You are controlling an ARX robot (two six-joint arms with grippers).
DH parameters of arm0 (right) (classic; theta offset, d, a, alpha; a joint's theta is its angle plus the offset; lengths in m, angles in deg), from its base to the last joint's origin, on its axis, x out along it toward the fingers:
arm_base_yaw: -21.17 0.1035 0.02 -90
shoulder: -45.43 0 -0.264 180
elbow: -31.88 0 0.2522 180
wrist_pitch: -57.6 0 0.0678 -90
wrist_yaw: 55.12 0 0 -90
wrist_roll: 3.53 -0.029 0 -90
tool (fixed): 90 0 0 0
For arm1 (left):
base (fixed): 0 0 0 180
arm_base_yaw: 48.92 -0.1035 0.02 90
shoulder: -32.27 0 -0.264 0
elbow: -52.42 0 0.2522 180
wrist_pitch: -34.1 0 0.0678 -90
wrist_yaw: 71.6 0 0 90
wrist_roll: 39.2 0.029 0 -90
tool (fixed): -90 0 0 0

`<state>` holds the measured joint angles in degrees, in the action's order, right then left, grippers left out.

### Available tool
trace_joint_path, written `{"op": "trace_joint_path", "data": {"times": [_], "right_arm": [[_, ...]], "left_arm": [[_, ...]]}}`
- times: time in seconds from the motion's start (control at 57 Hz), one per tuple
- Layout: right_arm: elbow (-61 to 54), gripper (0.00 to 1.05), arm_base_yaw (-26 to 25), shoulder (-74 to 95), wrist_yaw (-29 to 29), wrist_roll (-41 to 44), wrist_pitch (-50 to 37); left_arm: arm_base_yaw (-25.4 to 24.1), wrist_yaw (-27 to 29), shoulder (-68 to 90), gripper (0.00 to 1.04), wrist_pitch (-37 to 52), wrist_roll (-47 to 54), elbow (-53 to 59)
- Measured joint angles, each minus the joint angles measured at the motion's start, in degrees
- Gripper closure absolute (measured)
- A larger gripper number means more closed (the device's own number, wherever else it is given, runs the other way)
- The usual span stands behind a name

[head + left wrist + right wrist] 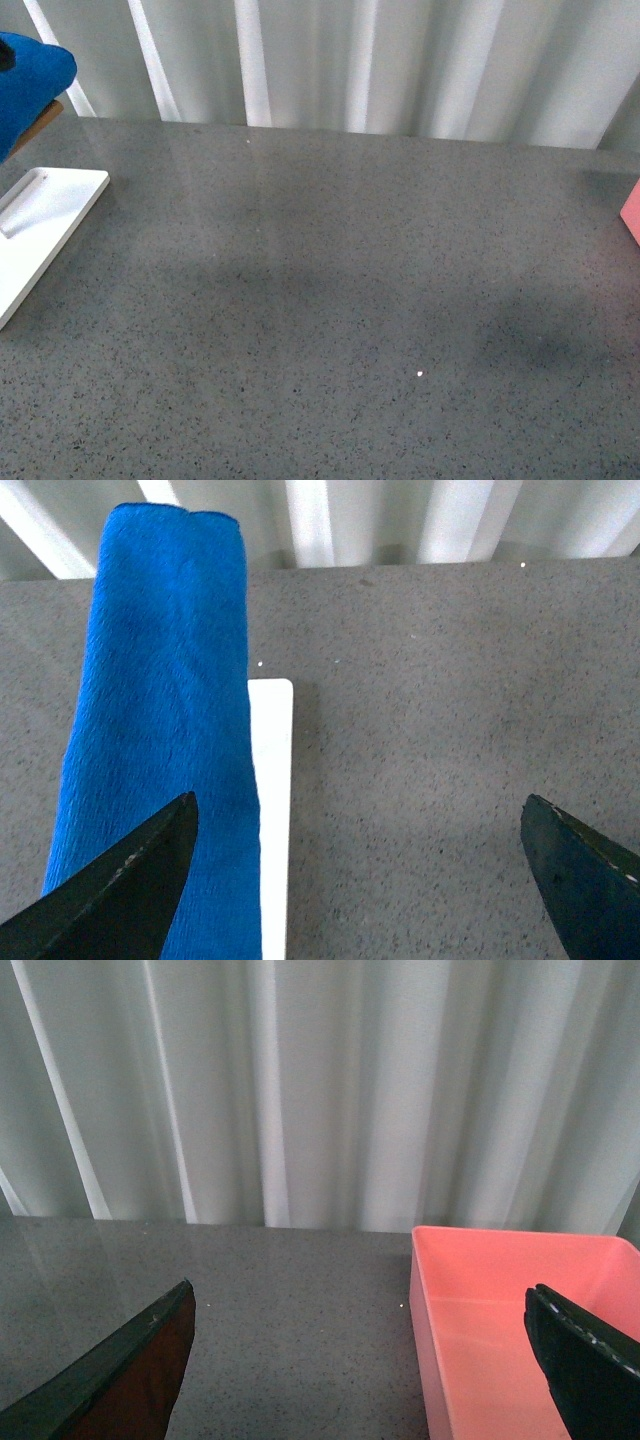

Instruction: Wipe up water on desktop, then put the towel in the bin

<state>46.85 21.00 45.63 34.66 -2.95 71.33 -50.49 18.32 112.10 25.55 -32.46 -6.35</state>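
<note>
The blue towel [160,720] hangs folded over a support above the white tray [272,810]; in the front view it shows at the far left top corner [28,80]. The speckled dark-grey desktop [340,280] fills the front view; I see no clear puddle on it. My left gripper [360,880] is open, above the desktop beside the tray, one fingertip [130,880] in front of the towel. My right gripper [360,1370] is open and empty, over the desktop by the pink bin [500,1330]. Neither arm shows in the front view.
The white tray [40,240] lies at the desktop's left edge. The pink bin's corner [632,212] shows at the right edge. A pale pleated curtain [360,60] runs behind the desktop. A tiny white speck [419,374] lies near the front.
</note>
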Motion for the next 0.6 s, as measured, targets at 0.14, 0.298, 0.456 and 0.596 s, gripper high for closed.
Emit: {"op": "trace_joint_path", "data": {"times": [0.14, 0.298, 0.456, 0.596], "right_arm": [[0.0, 0.07, 0.0, 0.0, 0.0, 0.0, 0.0], [0.0, 0.07, 0.0, 0.0, 0.0, 0.0, 0.0], [0.0, 0.07, 0.0, 0.0, 0.0, 0.0, 0.0], [0.0, 0.07, 0.0, 0.0, 0.0, 0.0, 0.0]], "left_arm": [[-0.98, 1.44, 8.68, 0.07, -2.49, -0.61, -11.15], [-2.62, 4.98, 18.01, 0.07, -5.03, 2.29, -20.26], [-4.13, 8.41, 23.56, 0.07, -6.27, 3.76, -24.94], [-5.29, 9.68, 26.49, 0.07, -7.23, 4.61, -26.58]]}}
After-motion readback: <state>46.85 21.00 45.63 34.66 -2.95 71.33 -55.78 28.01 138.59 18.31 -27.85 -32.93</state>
